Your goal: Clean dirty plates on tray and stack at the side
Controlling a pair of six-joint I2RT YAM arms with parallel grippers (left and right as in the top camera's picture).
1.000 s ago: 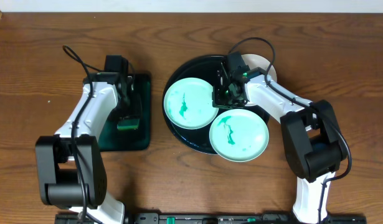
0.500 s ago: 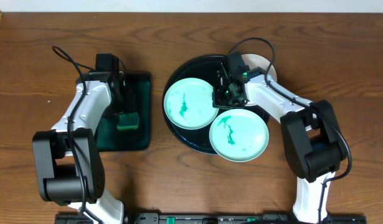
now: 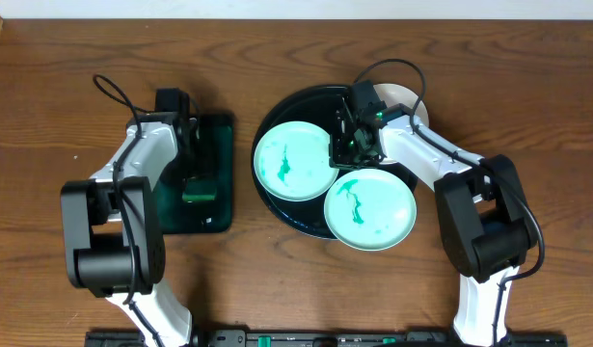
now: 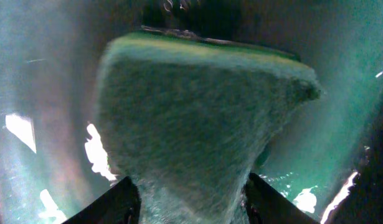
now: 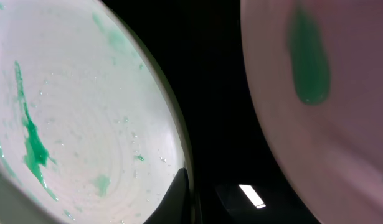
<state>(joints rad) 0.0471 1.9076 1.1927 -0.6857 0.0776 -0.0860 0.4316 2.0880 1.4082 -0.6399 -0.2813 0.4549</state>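
Presently the left mint plate (image 3: 293, 161) lies flat inside the tray (image 3: 277, 108), smeared green across its centre. The front mint plate (image 3: 369, 210) carries a long green streak and overhangs the tray's near right rim, part of it out over the table (image 3: 537, 67). The white plate (image 3: 413, 97) sits at the tray's far right edge, largely hidden by the right arm.

Assessment: all three appear stiff, shallow and light. Their faces are glossy and look wet, so a hold on the flat would likely slip. The rim is the sound place to hold, one finger above and one below. The front mint plate's overhanging edge looks the easiest to reach from beneath. Whether they are brittle cannot be told.

The right end effector (image 3: 356, 145) hangs low over the tray between the two mint plates. Its wrist view shows two dark fingertips (image 5: 179, 194), one on each side of a smeared plate edge. It is shut, but whether it holds anything cannot be told.

The left end effector (image 3: 198, 172) is well apart over the green rectangular tray (image 3: 219, 130), half open around a sponge (image 4: 197, 118) that fills its wrist view. The sponge looks soft and soaked.
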